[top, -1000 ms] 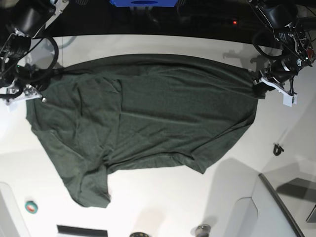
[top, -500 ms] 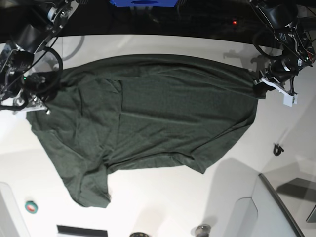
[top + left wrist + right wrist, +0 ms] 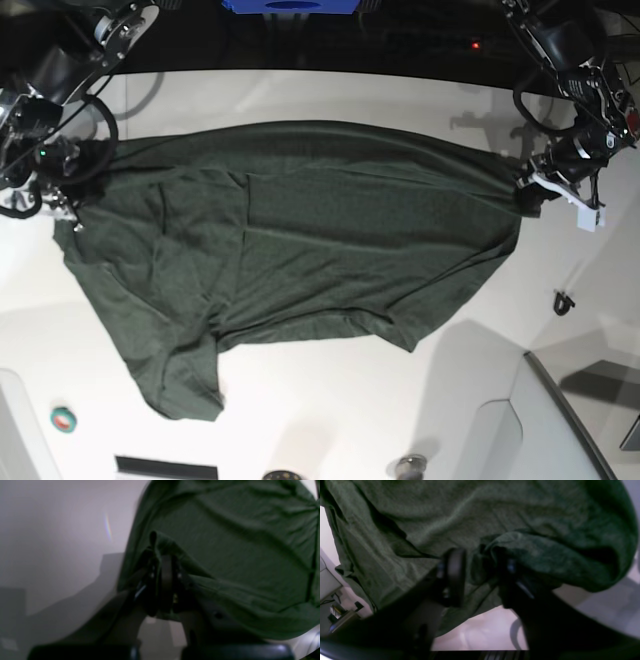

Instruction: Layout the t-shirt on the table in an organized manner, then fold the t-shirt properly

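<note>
One t-shirt (image 3: pixel 300 240), dark green, lies spread on the white surface (image 3: pixel 330 400), its long axis running across the base view (one sleeve trailing toward the near edge). Two grippers flank it: left gripper (image 3: pixel 163 562), fingers pinched on a fold of cloth; right gripper (image 3: pixel 480 572), fingers parted around bunched fabric, its grip blurred and unclear.

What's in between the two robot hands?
The t-shirt stretches between them on the table, shown in the base view. The left gripper pinches one edge; the right gripper, jaws apart, sits at the other.
</note>
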Robot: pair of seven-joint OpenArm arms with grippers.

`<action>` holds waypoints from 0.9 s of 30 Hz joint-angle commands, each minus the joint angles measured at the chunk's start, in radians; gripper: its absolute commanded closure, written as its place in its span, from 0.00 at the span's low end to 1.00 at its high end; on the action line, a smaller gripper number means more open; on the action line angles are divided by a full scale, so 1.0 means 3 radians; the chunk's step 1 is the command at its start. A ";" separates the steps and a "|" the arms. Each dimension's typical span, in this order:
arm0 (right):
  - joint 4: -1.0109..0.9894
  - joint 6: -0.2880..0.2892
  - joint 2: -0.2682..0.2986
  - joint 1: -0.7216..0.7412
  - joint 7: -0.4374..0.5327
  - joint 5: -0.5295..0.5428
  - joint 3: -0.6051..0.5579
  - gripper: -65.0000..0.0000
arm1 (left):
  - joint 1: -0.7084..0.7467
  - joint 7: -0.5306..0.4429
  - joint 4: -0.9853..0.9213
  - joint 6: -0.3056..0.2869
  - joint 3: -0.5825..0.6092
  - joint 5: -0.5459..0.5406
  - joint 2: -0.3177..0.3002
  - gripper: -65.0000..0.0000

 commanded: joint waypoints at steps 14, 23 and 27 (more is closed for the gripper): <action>0.0390 -0.0010 0.0047 -0.0062 0.0014 0.0029 -0.0001 0.58 | -0.0235 0.0012 0.0031 -0.0029 -0.0033 -0.0034 -0.0037 1.00; 0.0390 -0.0005 0.0047 -0.0057 0.0004 0.0034 -0.0007 0.58 | -0.0245 -0.0270 0.0031 0.0219 -0.0002 -0.0060 0.0045 1.00; 0.0390 -0.0005 0.0047 -0.0062 -0.0012 0.0039 -0.0007 0.58 | -0.0327 -0.0280 -0.0025 0.0311 0.0008 -0.0029 0.0076 1.00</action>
